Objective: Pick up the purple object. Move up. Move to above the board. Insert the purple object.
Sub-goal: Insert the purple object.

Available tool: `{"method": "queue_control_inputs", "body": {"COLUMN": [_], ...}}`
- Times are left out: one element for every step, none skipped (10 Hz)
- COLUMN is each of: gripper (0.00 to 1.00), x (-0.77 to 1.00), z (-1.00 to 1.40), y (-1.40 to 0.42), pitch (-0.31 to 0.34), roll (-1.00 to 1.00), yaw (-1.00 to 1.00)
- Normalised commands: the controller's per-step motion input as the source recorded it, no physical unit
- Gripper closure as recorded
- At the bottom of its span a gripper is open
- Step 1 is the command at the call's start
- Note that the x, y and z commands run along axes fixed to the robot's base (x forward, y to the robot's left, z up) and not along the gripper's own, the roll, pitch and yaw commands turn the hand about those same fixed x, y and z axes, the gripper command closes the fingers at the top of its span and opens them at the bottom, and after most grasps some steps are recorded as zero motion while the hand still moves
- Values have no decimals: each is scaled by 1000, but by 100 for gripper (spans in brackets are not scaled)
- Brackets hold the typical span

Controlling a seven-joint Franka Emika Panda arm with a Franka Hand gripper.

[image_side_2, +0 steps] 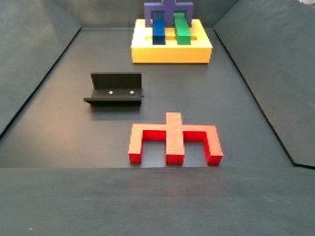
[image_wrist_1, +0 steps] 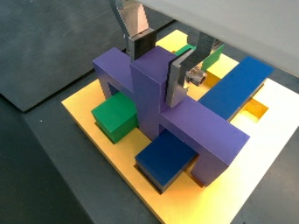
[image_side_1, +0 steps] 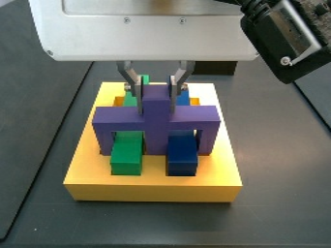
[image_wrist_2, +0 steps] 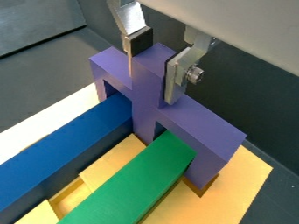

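The purple object [image_side_1: 154,118] is a wide bar with a central stem and legs. It sits low on the yellow board [image_side_1: 155,182], straddling a green block [image_side_1: 127,151] and a blue block [image_side_1: 183,153]. It also shows in both wrist views [image_wrist_1: 176,114] [image_wrist_2: 152,105] and far off in a side view [image_side_2: 167,13]. My gripper [image_side_1: 153,85] is directly above the board, with one finger on each side of the purple stem. In both wrist views [image_wrist_1: 159,63] [image_wrist_2: 156,63] the silver fingers [image_wrist_1: 179,80] lie against the stem's sides, shut on it.
The dark fixture [image_side_2: 116,89] stands on the grey floor in front of the board. A red forked piece [image_side_2: 175,140] lies nearer the front. A long blue block [image_wrist_1: 239,83] and a long green block [image_wrist_2: 122,188] lie in the board.
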Motion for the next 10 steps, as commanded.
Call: {"method": "queue_control_inputs", "body": {"gripper": [100, 100, 100, 100, 100, 100, 100, 100, 100, 100], "x": [-163, -269, -189, 0, 94, 357, 374, 309, 249, 94], "z": [-231, -194, -137, -237, -297, -386, -400, -409, -414, -497], "y": [0, 0, 0, -49, -77, -83, -60, -23, 0, 0], "pitch": [-57, -51, -20, 0, 0, 76, 104, 106, 106, 63], "roll": [83, 80, 3, 11, 39, 117, 146, 160, 173, 107], "yaw": [0, 0, 0, -63, -54, -117, -123, -106, -89, -11]}}
